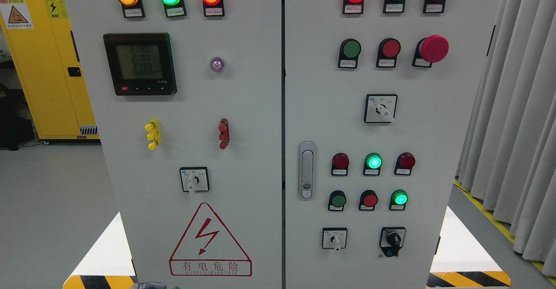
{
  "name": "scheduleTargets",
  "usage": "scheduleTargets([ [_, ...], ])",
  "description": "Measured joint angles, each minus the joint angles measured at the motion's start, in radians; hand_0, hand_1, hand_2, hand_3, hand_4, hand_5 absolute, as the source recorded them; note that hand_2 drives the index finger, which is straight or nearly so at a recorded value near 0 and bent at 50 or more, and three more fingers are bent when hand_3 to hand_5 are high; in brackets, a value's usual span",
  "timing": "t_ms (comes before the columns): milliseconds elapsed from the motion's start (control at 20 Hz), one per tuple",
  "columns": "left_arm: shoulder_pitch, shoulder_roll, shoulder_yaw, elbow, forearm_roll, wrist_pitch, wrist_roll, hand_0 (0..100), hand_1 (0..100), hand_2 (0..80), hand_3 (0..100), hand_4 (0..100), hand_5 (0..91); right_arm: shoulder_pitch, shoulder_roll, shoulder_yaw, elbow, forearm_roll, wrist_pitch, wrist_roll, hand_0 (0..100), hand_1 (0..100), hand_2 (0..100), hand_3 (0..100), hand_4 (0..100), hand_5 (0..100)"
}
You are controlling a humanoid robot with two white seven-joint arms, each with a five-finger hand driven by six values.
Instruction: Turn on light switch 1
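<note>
A yellow cabinet (47, 63) stands at upper left. At the bottom edge left of centre, a grey bit of a robot hand (150, 285) peeks in; I cannot tell its fingers' state. The grey control panel (260, 150) fills the centre, with 4 rotary switches; the lower-left one (194, 180) points down. Curtains (517, 106) hang right.

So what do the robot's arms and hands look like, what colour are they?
Almost nothing of them shows. At the bottom edge of the head view, left of the middle, a small grey rounded metal-looking part pokes up in front of the control cabinet. It is a bit of the left hand, but no cables or markings can be seen. The right arm is out of view.
</note>
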Motion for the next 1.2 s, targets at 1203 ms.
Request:
scheduleTargets([
  [1203, -0.265, -0.072, -0.061, -0.021, -0.116, 0.255, 0.109, 13, 73, 60.3, 85, 84, 84.2, 0.000, 0.000, 0.000, 0.000, 0.000, 0.000, 0.000, 0, 50, 4, 0, 0, 0],
])
